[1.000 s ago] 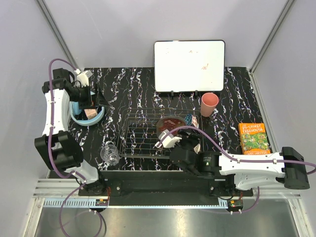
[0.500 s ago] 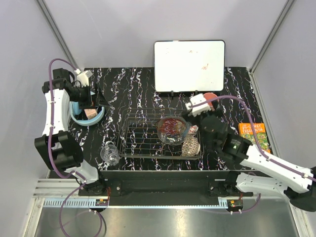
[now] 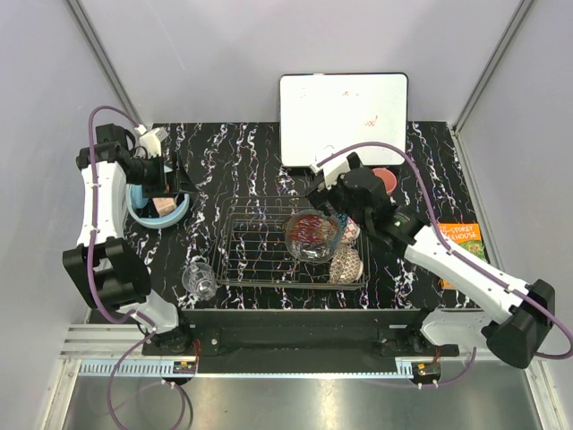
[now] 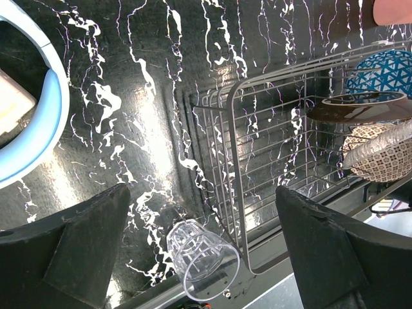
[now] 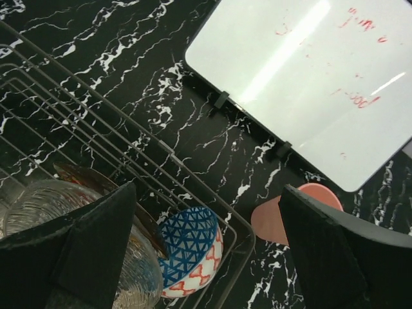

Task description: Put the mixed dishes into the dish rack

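Book at three o'clock: "Storey Treehouse"; whiteboard scribbles illegible. Chrome wire rack holds bowls. My left gripper and right gripper gape, empty.

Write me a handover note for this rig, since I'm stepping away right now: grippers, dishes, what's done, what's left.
Left gripper: open, empty, above the table left of the dish rack.
Right gripper: open, empty, above the rack's far right corner.
Done, in the rack: red lacquer bowl, clear glass bowl, blue patterned bowl, beige lattice bowl.
Left, on the table: pink cup beyond the rack's far right corner, small clear glass by its near left corner.
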